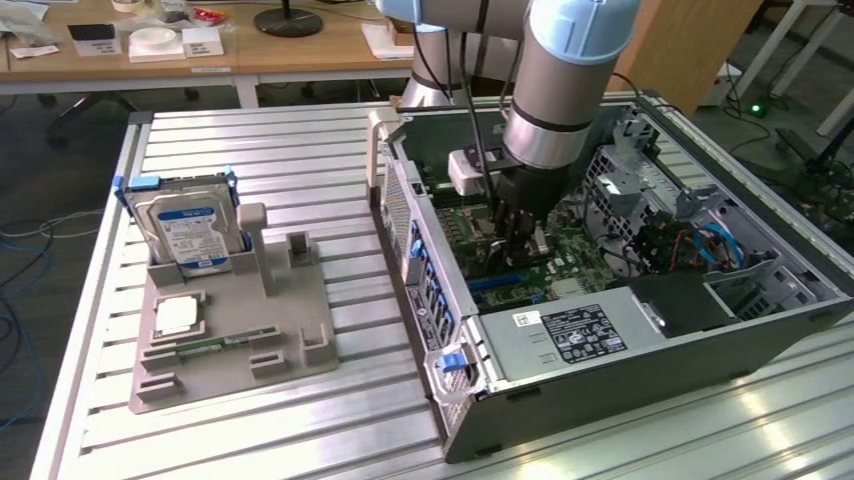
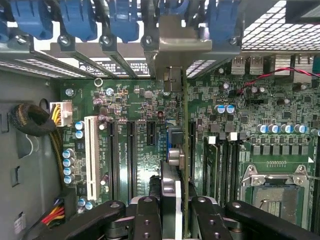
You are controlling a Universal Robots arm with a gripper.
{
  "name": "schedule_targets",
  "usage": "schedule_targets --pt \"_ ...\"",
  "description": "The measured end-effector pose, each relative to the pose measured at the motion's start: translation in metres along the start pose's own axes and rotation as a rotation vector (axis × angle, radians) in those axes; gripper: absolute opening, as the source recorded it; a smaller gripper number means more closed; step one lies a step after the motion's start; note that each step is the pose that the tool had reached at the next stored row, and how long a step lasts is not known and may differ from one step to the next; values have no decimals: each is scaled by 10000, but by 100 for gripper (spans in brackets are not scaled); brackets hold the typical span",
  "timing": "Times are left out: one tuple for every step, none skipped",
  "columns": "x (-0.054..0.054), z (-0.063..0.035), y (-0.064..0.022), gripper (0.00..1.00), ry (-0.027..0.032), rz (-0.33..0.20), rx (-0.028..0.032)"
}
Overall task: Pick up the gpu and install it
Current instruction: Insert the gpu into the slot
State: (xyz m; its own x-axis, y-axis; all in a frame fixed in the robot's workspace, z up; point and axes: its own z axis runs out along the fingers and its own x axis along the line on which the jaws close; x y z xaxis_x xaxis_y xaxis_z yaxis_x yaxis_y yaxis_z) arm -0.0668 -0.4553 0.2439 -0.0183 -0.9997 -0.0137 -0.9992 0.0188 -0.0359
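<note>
My gripper (image 1: 521, 238) reaches down inside the open computer case (image 1: 441, 300), over the motherboard (image 1: 561, 255). In the wrist view the gripper (image 2: 178, 217) is shut on the gpu (image 2: 186, 150), a thin card seen edge-on between the black fingers (image 2: 148, 215). The card stands upright along a long expansion slot, and its silver bracket (image 2: 172, 47) reaches the case's rear slot openings. I cannot tell whether its lower edge is seated in the slot.
On the table at the exterior view's left, a grey holder (image 1: 234, 335) carries a silver hard drive (image 1: 187, 230) and a square CPU chip (image 1: 178, 315). Inside the case are a power supply (image 1: 567, 335), blue slot latches (image 2: 75, 20), a white slot (image 2: 91, 155) and the CPU socket (image 2: 272, 195).
</note>
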Motion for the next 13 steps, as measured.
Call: schedule_targets --pt "1 23 9 28 1 -3 0" --pt "1 29 12 28 0 -2 0" --pt "1 33 15 28 2 -2 0" --pt "1 37 17 28 2 -2 -1" --pt "1 40 18 28 2 -3 -1" --pt "1 41 18 28 3 -4 -1" --pt "1 43 18 28 3 -3 -1" --pt "1 47 19 28 0 -2 0" --pt "1 53 19 28 -3 -2 1" --pt "1 58 20 28 -2 -2 0" --pt "1 63 20 28 0 -3 -1" --pt "1 70 21 28 0 -2 -1" --pt "1 76 21 28 0 -2 -1"
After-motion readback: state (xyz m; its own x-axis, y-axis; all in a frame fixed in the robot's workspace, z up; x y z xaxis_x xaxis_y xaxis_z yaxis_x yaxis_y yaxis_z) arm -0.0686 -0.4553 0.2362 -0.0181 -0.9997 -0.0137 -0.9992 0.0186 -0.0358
